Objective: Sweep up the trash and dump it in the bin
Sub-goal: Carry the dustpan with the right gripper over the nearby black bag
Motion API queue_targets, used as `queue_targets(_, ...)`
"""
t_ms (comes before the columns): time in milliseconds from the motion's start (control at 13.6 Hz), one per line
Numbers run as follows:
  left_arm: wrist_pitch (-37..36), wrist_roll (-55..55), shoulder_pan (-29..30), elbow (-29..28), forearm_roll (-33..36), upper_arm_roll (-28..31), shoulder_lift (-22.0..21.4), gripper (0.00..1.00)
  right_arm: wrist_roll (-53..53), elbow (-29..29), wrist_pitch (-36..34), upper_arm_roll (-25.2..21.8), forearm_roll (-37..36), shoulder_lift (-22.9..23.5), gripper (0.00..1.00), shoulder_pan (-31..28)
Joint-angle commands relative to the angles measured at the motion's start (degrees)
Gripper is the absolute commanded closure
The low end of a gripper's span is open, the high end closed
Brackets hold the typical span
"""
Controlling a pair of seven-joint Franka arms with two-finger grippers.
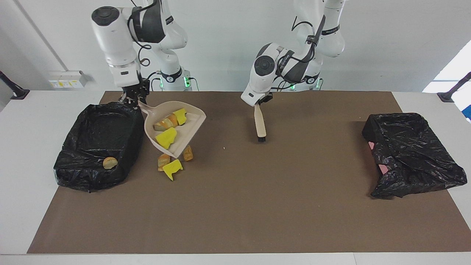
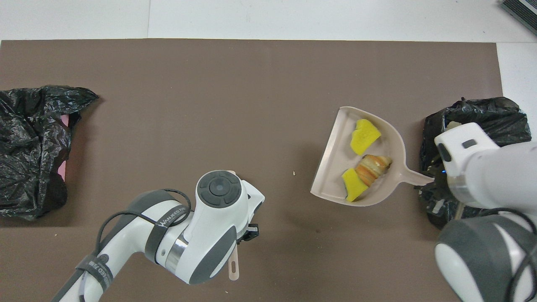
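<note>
Your right gripper (image 1: 133, 98), clamped on the beige plastic dustpan (image 1: 173, 127), has the black-lined bin (image 1: 99, 145) just beside it; pan mouth points away. Left gripper (image 1: 259, 104) grips the brush (image 1: 260, 123).

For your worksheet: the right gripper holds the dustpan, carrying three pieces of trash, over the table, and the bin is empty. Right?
Not quite. The facing view shows one roll already in the bin. The right gripper does hold the dustpan with three pieces.
</note>
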Motion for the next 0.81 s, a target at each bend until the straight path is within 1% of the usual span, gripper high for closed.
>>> queue_targets(0,6.5,-0.8,-3.5,-7.7,-1.7,0.8,-5.3,1.0,-9.4,1.7,-0.8,-0.4,0.5,1.0,1.0,-8.6)
queue_targets(147,7.3,-0.6,-4.3,-9.2,-1.9,0.8,-5.4,1.0,-17.3,2.8,0.2,-0.4,-3.2,1.1,1.0,-15.3)
queue_targets(295,7.4,-0.6,-4.5,-9.4,-1.9,0.8,-5.3,1.0,-22.5,5.2,1.0,-0.6,-7.8,4.1,1.0,-19.7)
queue_targets(368,7.4,-0.6,-4.5,-9.4,-2.0,0.8,-5.3,0.72,-24.6,5.3,2.9,-0.7,-10.0,4.8,1.0,-21.4)
queue_targets(442,7.0,-0.8,-4.5,-9.0,-2.2,0.8,-5.1,0.01,-26.4,5.1,4.7,-0.7,-13.5,4.8,1.0,-21.9)
queue_targets(663,6.5,-0.5,-2.7,-6.5,-2.3,1.3,-3.6,0.0,-32.6,3.8,9.2,-0.6,-26.8,4.7,1.0,-20.9)
queue_targets(736,6.2,-0.5,-0.1,-4.9,-2.2,1.2,-3.0,0.0,-33.4,3.0,10.0,-0.3,-30.4,4.5,1.0,-19.7)
